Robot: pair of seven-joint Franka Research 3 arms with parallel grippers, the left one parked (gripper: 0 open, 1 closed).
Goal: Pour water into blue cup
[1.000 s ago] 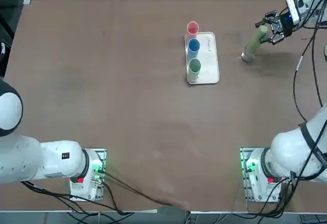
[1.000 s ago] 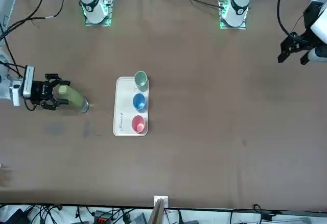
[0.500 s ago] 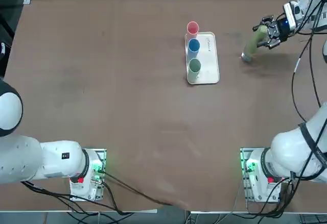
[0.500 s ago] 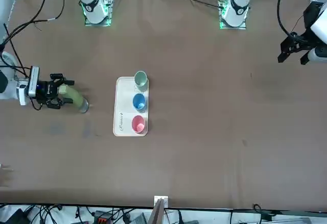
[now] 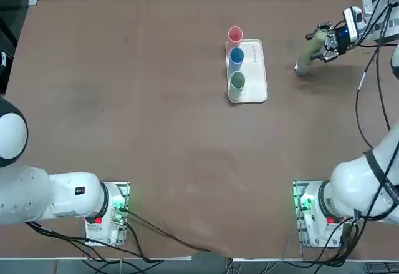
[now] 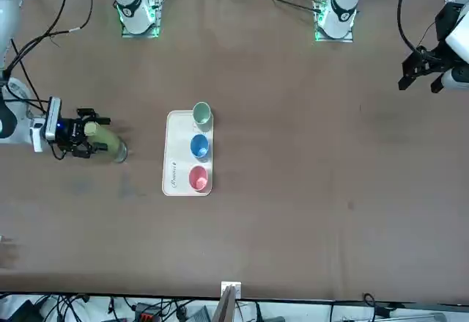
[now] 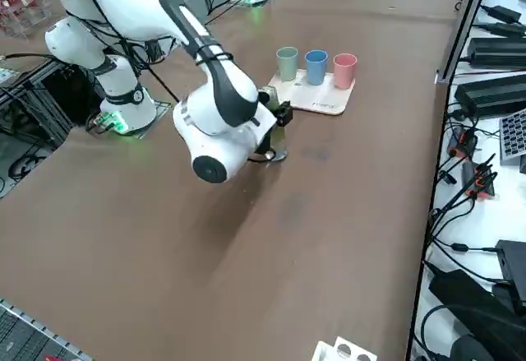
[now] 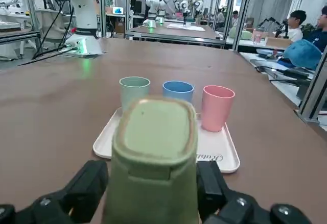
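Lining up the grasp on the bottle looks like the step in hand: the right gripper [image 8: 152, 177] has its jaws spread wide, one on either side of the pale-green bottle [image 5: 308, 54], with no firm grip evident. The bottle stands on the counter [image 5: 156, 143], towards its far right corner. The next move calls for closing squarely on the smooth body, then lifting it upright towards the blue cup [image 5: 236, 56].

That cup sits on the white tray [image 5: 254, 74], in the counter's far half, between the pink cup [image 5: 234, 34] and the dull green cup [image 5: 237, 83]. All three are plain, round and slightly tapered; the tray is flat, pale and round-cornered. The bottle's cap [image 8: 156, 129] is a rounded block, its base silvery. The slick-looking sides could slip if pinched off-centre.
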